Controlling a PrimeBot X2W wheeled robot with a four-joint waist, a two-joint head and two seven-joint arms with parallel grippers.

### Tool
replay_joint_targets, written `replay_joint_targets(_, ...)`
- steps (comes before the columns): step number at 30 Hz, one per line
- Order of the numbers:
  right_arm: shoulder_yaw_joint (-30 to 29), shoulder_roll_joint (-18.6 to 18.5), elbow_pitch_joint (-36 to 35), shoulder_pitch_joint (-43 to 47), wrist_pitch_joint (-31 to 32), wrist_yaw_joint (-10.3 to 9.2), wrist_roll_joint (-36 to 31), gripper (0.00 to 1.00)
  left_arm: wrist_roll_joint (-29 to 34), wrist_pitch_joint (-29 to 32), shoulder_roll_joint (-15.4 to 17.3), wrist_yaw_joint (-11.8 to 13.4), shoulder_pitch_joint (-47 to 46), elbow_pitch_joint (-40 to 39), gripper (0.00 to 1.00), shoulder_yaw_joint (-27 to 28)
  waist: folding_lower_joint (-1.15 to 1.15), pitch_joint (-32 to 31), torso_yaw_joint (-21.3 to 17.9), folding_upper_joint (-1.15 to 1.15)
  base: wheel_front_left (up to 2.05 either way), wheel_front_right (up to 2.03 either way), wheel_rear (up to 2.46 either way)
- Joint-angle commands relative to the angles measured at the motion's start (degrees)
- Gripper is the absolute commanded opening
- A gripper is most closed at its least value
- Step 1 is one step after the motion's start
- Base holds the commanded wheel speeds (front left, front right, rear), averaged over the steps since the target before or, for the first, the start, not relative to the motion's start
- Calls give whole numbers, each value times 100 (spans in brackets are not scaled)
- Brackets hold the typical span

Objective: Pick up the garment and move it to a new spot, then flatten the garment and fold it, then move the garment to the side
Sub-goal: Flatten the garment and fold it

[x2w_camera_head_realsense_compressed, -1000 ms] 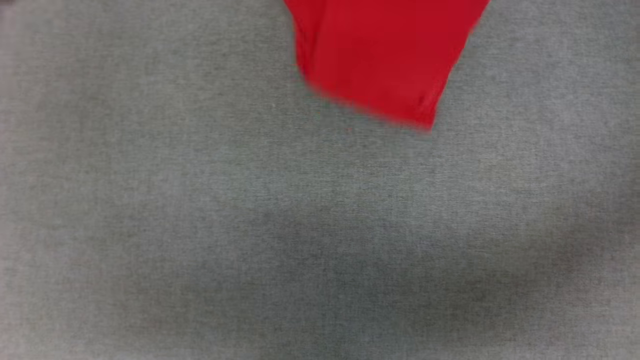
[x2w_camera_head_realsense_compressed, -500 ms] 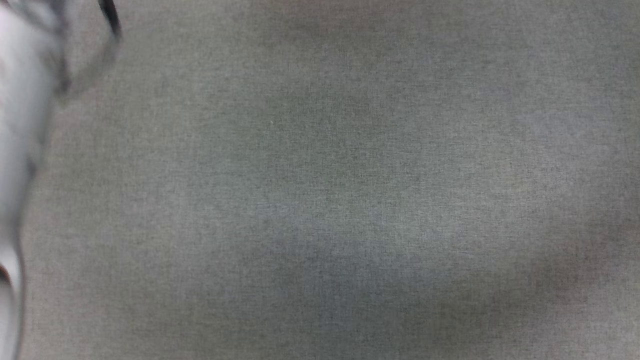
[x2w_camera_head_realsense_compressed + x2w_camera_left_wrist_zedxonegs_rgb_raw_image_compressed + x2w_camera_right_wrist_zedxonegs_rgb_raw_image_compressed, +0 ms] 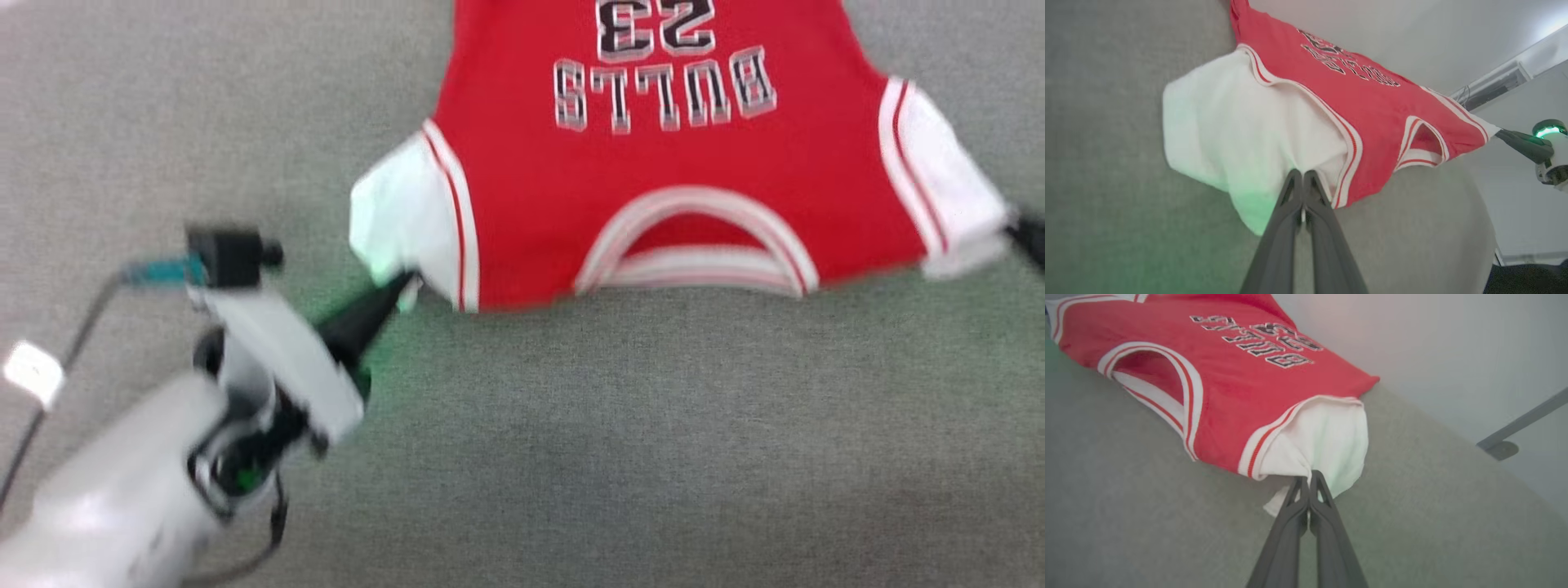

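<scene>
The garment, a red jersey with white side panels and black numerals, is held up by its shoulders above the grey table with its neck opening toward me. My left gripper is shut on the white panel at the garment's left shoulder corner; in the left wrist view the gripper pinches that white cloth of the garment. My right gripper pinches the white right corner, seen close in the right wrist view, where the gripper bites the garment. The cloth is stretched between them.
A cable and a white tag trail from my left forearm. A pale wall rises beyond the table's far edge, with a grey metal bracket at the right in the right wrist view.
The head view has shifted strongly. A second ago a red hem showed at the top, then bare grey table with a blurred arm; now the garment's shoulders hang stretched between both grippers.
</scene>
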Motion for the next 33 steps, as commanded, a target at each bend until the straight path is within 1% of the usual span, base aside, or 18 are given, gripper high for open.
replay_joint_targets(1, -10, -135, -118, 314, 45, -11, 180, 0, 15, 9, 156, -14, 265, -176, 0, -121, 0, -194, 20, 0, 0, 0, 0)
replay_joint_targets(8, -4, -531, -752, 1631, 353, -11, 504, 0, -111, -121, 843, -14, 1214, -933, 0, -463, 0, -533, 4, 0, 0, 0, 0)
replay_joint_targets(15, -106, -932, -1381, 2604, 765, -11, 637, 0, -252, -121, 1456, -4, 1845, -1569, 0, -658, 0, -633, -14, 0, 0, 0, 0)
replay_joint_targets(18, -116, -1070, -1685, 2973, 1071, -11, 667, 0, -297, -80, 1710, 215, 2116, -1864, 0, -750, 0, -633, -33, 0, 0, 0, 0)
replay_joint_targets(21, -299, -1171, -1917, 3208, 1208, -11, 783, 0, -442, -88, 1915, 364, 2292, -2223, 0, -748, 0, -595, -41, 0, 0, 0, 0)
replay_joint_targets(23, -454, -1090, -1943, 3329, 1203, -11, 796, 0, -508, -190, 1892, 390, 2353, -2358, 0, -702, 0, -573, -35, 0, 0, 0, 0)
replay_joint_targets(26, -663, -884, -1750, 3408, 1332, -11, 447, 0, -413, -200, 1724, 419, 2258, -2285, 0, -726, 0, -530, -13, 0, 0, 0, 0)
replay_joint_targets(29, -786, -493, -1529, 3468, 1562, -10, 193, 0, -402, -204, 1406, 344, 2079, -2021, 0, -700, 0, -484, 6, 0, 0, 0, 0)
replay_joint_targets(33, -869, 77, -1153, 3462, 1866, -10, -200, 0, -178, -169, 929, 325, 1879, -1446, 0, -820, 0, -411, 14, 0, 0, 0, 0)
